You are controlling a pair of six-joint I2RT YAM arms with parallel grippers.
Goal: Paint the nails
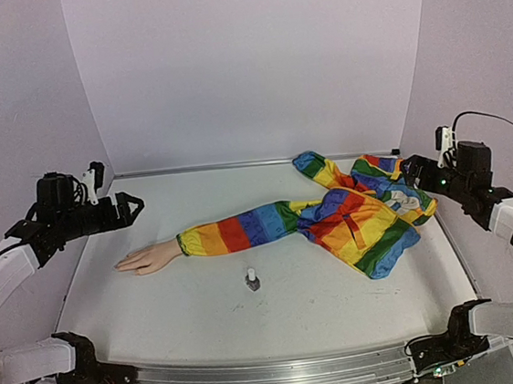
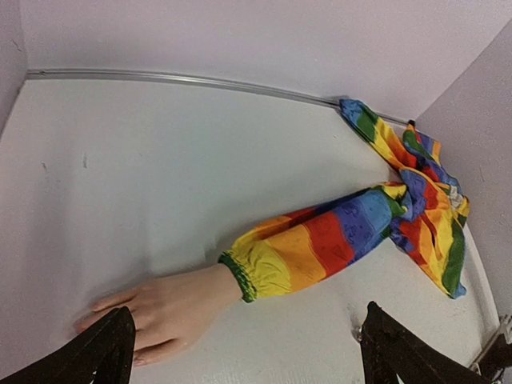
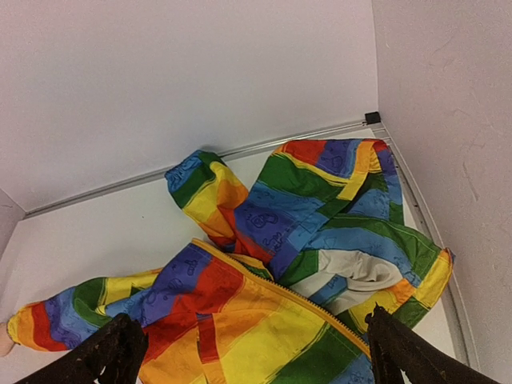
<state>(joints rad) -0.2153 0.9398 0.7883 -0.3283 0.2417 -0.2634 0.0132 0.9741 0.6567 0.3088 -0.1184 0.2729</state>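
A pale mannequin hand [image 1: 150,256] lies flat on the white table, fingers pointing left, in a rainbow-striped sleeve [image 1: 242,230]. Its nails [image 1: 121,266] are too small to make out from above. In the left wrist view the hand [image 2: 168,308] shows near the bottom edge, with one pinkish nail [image 2: 140,360] just visible. My left gripper [image 1: 135,206] hovers open behind and above the hand, and its view [image 2: 246,314] has nothing between the fingers. My right gripper [image 1: 406,168] is open over the bunched jacket [image 1: 360,213], its jaws [image 3: 252,318] wide apart and holding nothing.
A small grey polish bottle [image 1: 252,280] stands upright in front of the sleeve, near the table's middle. White walls close in the back and both sides. A metal rail [image 1: 276,373] runs along the front edge between the arm bases.
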